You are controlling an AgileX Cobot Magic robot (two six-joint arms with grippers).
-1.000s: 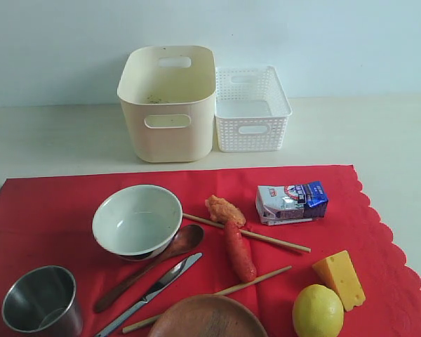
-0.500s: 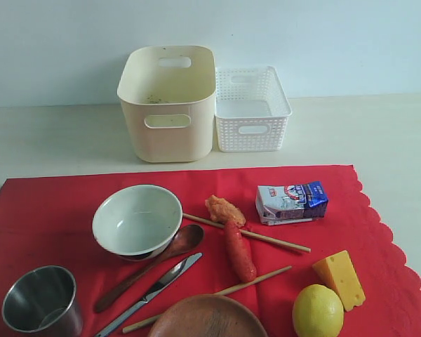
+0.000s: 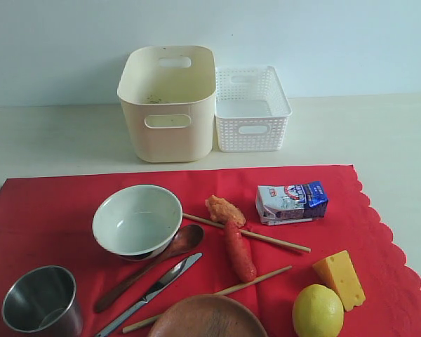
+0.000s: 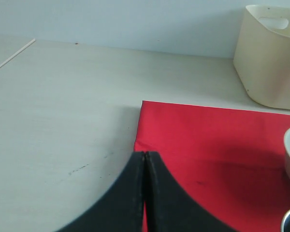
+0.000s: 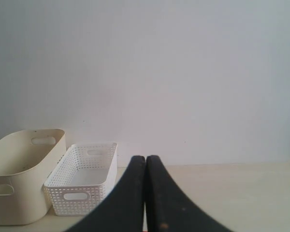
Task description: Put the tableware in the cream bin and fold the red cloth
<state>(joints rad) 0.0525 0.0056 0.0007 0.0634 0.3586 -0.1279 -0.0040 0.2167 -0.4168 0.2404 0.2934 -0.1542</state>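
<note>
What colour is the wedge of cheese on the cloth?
Yellow-orange; the cheese shows best in the exterior view.

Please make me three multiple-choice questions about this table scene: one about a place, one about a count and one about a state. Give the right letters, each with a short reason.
1. Where does the white lattice basket stand?
A. on the red cloth
B. beside the cream bin, off the cloth
C. inside the bin

2. How many wooden chopsticks lie on the cloth?
A. one
B. four
C. two

3. How is the cloth now?
A. spread flat under the items
B. folded in half
C. rolled up

Answers:
1 B: it sits on the bare table, right next to the bin.
2 C: one crosses the sausage, and the other lies nearer the round brown plate.
3 A: it lies open, with the white bowl and the lemon on it.
</note>
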